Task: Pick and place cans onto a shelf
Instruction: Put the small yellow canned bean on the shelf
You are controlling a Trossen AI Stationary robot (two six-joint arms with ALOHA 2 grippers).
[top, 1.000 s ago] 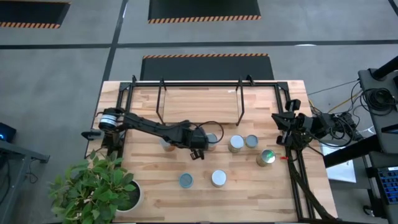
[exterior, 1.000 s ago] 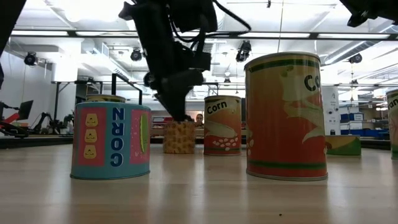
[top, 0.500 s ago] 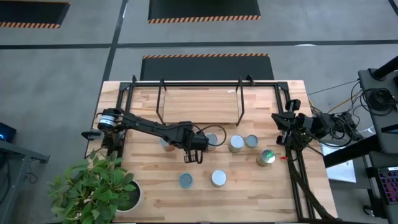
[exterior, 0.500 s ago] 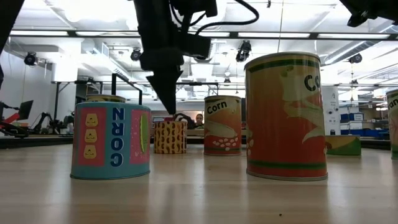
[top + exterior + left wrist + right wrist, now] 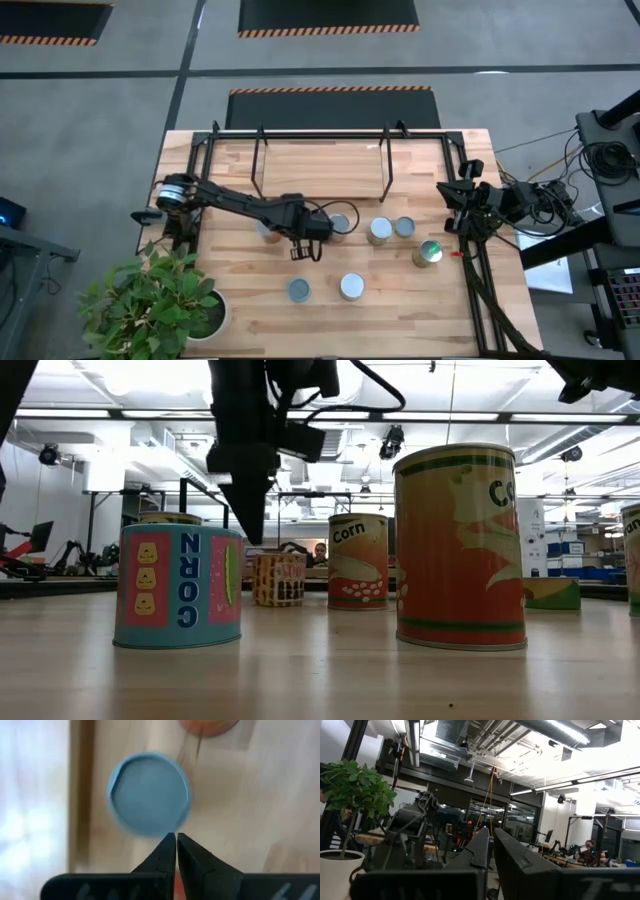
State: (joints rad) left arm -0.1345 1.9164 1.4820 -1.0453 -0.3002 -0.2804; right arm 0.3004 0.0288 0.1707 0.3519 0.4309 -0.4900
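blue-topped can (image 5: 148,795), round, upright

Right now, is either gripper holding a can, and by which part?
Nothing is held. The left gripper is shut and empty above the table; the right gripper is shut and empty.

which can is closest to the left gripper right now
The blue-topped can near the shelf, just ahead of the shut left gripper; its neighbour has a silver top.

Pale wooden table (image 5: 420,300); cans (image 5: 350,287) with shiny metal tops.
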